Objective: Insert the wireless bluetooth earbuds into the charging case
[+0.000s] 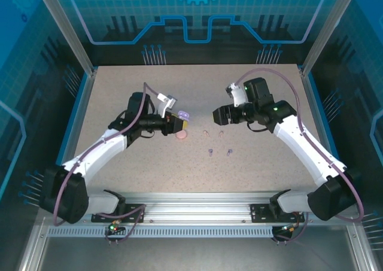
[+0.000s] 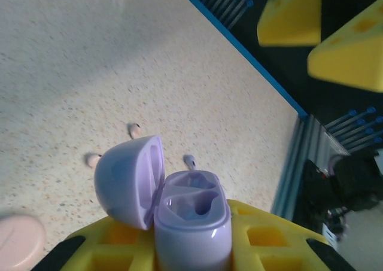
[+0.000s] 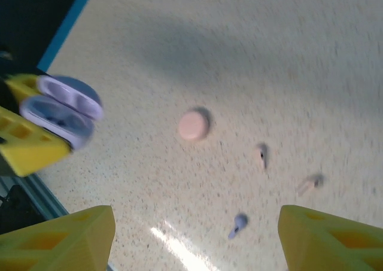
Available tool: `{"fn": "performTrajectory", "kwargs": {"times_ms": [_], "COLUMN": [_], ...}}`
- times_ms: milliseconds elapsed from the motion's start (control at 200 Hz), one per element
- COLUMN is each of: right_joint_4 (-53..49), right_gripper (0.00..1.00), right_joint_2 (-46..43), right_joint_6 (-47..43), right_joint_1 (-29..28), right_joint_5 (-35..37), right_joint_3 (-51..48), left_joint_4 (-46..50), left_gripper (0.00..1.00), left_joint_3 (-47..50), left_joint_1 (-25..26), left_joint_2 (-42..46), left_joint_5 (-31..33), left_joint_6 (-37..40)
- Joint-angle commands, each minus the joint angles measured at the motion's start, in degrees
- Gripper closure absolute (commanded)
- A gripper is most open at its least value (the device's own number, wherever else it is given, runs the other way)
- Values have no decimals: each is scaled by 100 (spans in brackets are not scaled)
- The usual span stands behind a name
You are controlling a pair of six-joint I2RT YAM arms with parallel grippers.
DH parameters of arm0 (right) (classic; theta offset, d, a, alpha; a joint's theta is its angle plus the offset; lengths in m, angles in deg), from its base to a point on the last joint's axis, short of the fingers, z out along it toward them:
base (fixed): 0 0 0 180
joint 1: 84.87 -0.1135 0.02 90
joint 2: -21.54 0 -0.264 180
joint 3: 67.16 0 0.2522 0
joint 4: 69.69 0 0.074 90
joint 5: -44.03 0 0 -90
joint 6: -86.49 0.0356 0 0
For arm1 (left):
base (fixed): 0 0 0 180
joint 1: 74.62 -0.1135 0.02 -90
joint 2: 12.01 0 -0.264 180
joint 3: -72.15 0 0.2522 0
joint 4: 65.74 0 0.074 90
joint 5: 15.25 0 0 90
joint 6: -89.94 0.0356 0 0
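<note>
While the left claw [image 1: 181,122] grips the open purple charging case [image 2: 192,223] above the counter [image 1: 119,85], the right claw [image 1: 213,114] hangs wide open and empty, the nearer arm to the purple earbuds [image 1: 210,151] lying loose on its near side.

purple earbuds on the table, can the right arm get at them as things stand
Probably yes. The right gripper hangs open and empty above the table, and the two purple earbuds lie loose on it close by, with nothing over or around them.
</note>
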Motion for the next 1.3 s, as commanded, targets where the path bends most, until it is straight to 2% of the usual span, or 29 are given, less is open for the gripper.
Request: {"fn": "performTrajectory", "kwargs": {"times_ms": [0, 160, 235, 385, 585, 740, 980, 1296], "right_joint_4": [-48, -96, -234, -505, -392, -437, -323, -437], "right_gripper": [27, 28, 28, 29, 31, 32, 34, 48], "right_joint_2": [-152, 92, 378, 975, 1631, 2078, 2698, 3249], "right_joint_6": [976, 1427, 1591, 1908, 2322, 2422, 2721, 2908], "right_joint_1": [-52, -278, -485, -969, -1313, -1520, -1646, -1836], "right_joint_5": [470, 809, 1169, 1896, 2131, 2308, 2345, 2508], "right_joint_3": [-417, -753, -759, -655, -613, -378, -182, 214], "left_joint_4": [-2055, -3004, -3174, -3647, -3909, -3658, -3833, -3913], "left_gripper": [100, 100, 100, 100, 100, 100, 100, 100], "left_joint_3": [750, 1467, 1568, 1698, 1571, 1323, 1326, 1408], "left_joint_1": [-11, 161, 234, 372, 491, 502, 526, 532], "left_joint_2": [515, 1162, 1333, 1473, 1539, 1650, 1837, 1913], "left_joint_5": [987, 2419, 2847, 3284, 3511, 3523, 3514, 3443], "left_joint_6": [-575, -164, 102, 643, 1004, 1045, 1071, 1098]}}
